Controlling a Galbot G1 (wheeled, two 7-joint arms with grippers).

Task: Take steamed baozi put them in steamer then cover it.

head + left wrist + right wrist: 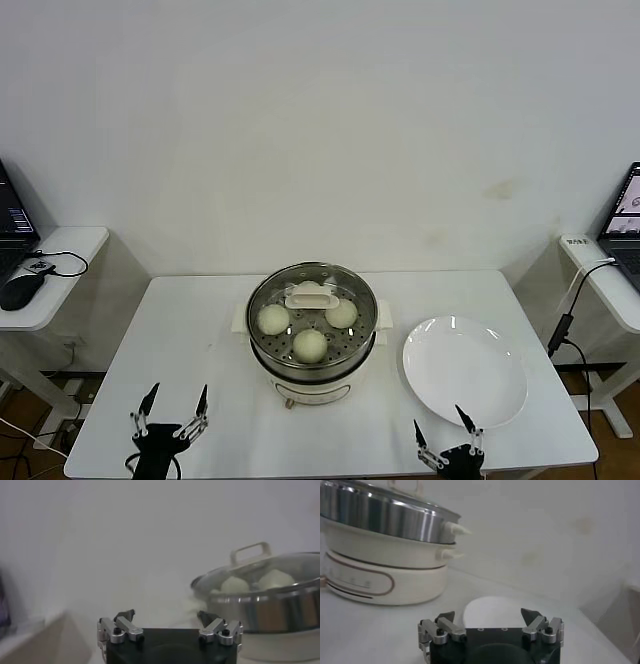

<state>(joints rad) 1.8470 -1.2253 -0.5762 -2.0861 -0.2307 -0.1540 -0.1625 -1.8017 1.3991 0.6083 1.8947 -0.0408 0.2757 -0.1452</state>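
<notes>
Head cam: high, looks forward and down, whole table [180,340] in frame, steamer [312,330] dead centre. Left wrist cam: at about lid height, close range, pot at its 2 o'clock. Right wrist cam: lower, pot at 10 o'clock. All three views share the steamer.
</notes>
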